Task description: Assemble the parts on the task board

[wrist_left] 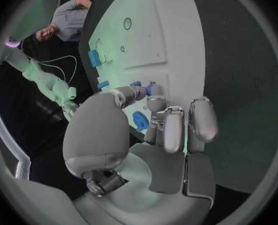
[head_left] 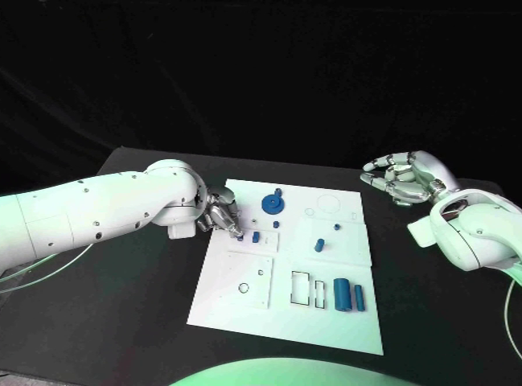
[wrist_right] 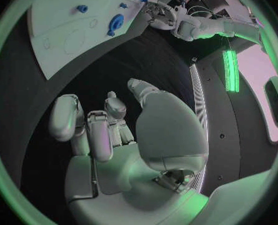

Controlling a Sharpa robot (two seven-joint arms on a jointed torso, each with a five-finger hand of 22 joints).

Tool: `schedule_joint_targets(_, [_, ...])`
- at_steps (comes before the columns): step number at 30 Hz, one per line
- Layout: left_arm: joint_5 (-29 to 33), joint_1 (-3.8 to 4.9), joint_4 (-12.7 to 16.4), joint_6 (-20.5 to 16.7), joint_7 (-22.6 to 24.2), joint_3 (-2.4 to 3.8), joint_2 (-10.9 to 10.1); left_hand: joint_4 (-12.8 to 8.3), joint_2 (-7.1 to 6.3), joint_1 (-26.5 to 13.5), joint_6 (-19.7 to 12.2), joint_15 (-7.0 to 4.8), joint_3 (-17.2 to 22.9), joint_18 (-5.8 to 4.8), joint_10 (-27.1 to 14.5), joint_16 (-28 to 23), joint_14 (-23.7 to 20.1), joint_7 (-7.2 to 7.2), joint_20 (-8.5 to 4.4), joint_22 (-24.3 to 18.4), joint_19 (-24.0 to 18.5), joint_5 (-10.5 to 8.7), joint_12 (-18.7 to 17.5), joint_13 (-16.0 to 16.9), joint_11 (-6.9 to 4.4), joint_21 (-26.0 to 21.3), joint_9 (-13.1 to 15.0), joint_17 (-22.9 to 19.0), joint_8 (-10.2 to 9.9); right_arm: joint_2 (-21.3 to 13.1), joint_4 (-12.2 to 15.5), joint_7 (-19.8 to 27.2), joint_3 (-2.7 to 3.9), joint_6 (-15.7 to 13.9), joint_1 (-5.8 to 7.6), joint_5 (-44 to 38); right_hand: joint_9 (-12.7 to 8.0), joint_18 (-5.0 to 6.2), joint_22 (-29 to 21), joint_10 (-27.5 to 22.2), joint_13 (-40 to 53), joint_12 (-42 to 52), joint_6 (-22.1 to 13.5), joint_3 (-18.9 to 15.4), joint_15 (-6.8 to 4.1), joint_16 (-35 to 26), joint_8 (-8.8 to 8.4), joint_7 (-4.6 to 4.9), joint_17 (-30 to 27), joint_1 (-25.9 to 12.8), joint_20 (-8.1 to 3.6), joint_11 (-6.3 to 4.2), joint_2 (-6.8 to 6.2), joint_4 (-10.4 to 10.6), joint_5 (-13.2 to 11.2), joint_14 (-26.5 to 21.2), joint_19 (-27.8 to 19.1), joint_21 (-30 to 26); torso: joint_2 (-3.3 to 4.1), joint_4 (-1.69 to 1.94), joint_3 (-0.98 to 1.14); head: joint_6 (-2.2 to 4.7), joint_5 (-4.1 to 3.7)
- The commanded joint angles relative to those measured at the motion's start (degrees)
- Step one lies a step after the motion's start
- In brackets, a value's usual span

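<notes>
The white task board (head_left: 318, 322) lies mid-table. My left hand (head_left: 220, 215) is over the board's left edge, its fingertips held above the plate. In the left wrist view this hand (wrist_left: 164, 130) pinches a small blue part (wrist_left: 144, 88) between thumb and a finger. Another small blue part (head_left: 256, 237) stands just right of those fingertips. A round blue gear (head_left: 273, 205) sits further back; the left wrist view has it (wrist_left: 140, 120) behind the fingers. My right hand (head_left: 402, 178) hovers off the board's far right corner, fingers curled on nothing (wrist_right: 113, 130).
Two small blue pegs (head_left: 318, 245) (head_left: 336, 226) stand mid-board. Two blue cylinders (head_left: 343, 293) (head_left: 359, 299) lie near the front right beside rectangular slots (head_left: 299, 287). A square plate with a small ring (head_left: 244, 281) lies at front left. Black table (head_left: 121, 322) surrounds the board.
</notes>
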Motion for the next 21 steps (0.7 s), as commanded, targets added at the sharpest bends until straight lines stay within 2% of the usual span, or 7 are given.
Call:
schedule_joint_targets(1, [2.22,0.02,0.0,1.28,-0.12,0.08,0.09,-10.66,-0.06,0.35,0.37,-0.52,10.36,-0.73,0.07,0.11,2.85,-0.09,-0.14,-0.05,-0.04,0.22,0.0,-0.05,-0.37,0.07,0.12,2.32,-0.06,0.03,0.03,0.17,0.0,0.51,-0.04,-0.23,-0.05,0.98,-0.09,0.11,-0.06,0.32,-0.39,-0.03,-0.53,-0.28,0.15,0.09,1.71,0.27,-0.13,-0.03,-0.16,0.28,0.21,2.52,-0.33,-0.29,0.04,0.0,-0.02,0.05,0.11])
schedule_joint_targets(12, [2.44,0.05,-0.72,2.84,-1.21,0.1,0.3,-10.55,0.02,0.23,0.39,-0.5,10.31,-0.71,0.09,0.11,2.85,-0.08,-0.14,-0.16,-0.14,0.23,-0.05,-0.07,-0.36,0.01,0.14,2.33,-0.16,0.14,-0.11,0.18,0.0,0.59,-0.15,-0.23,-0.05,0.98,-0.09,0.11,-0.06,0.32,-0.39,-0.03,-0.53,-0.28,0.15,0.09,1.71,0.27,-0.13,-0.03,-0.16,0.28,0.21,2.52,-0.33,-0.29,0.1,-0.02,-0.07,0.07,0.18])
schedule_joint_targets(21, [1.57,0.06,-0.93,3.4,-1.41,0.01,0.84,-10.47,0.09,0.14,0.39,-0.49,10.24,-0.67,0.06,0.13,2.87,-0.06,-0.13,-0.34,-0.28,0.2,-0.18,-0.2,-0.35,-0.07,0.16,2.36,-0.27,0.13,-0.11,0.18,0.0,0.57,-0.19,-0.23,-0.05,0.98,-0.09,0.11,-0.06,0.32,-0.39,-0.03,-0.53,-0.28,0.15,0.09,1.71,0.27,-0.13,-0.03,-0.16,0.28,0.21,2.52,-0.33,-0.29,0.08,-0.01,-0.08,-0.17,0.1])
